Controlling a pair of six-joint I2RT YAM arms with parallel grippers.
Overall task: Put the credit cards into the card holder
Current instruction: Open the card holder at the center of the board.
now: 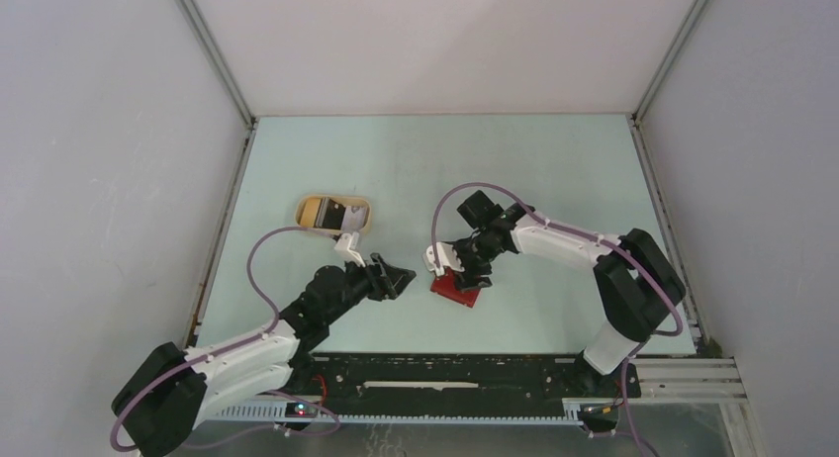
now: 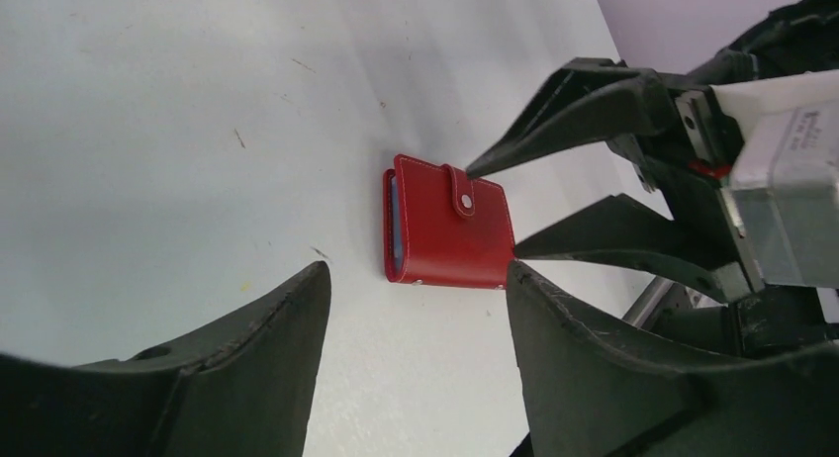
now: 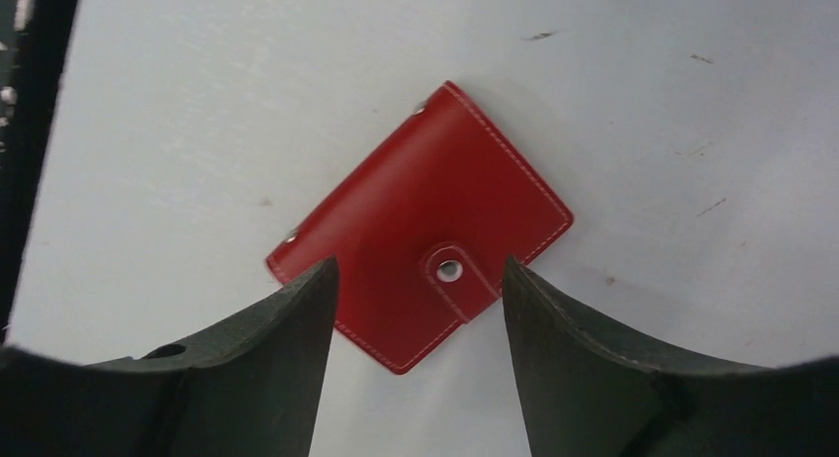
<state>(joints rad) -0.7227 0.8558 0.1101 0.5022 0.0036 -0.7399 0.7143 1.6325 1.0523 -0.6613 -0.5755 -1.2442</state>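
Note:
The red card holder (image 1: pixel 456 290) lies closed and snapped on the table; it also shows in the left wrist view (image 2: pixel 450 228) and the right wrist view (image 3: pixel 420 223). My right gripper (image 1: pixel 463 271) is open and empty, hovering just over the holder, its fingers (image 3: pixel 282 358) either side of the snap tab. My left gripper (image 1: pixel 399 277) is open and empty, to the left of the holder, apart from it. The credit cards (image 1: pixel 331 214), one golden-brown, one whitish, one dark, lie in the tan oval tray (image 1: pixel 305 209) behind my left gripper.
The tan oval tray stands at the left middle of the pale table. Grey walls enclose the table on the left, back and right. A black rail (image 1: pixel 435 373) runs along the near edge between the arm bases.

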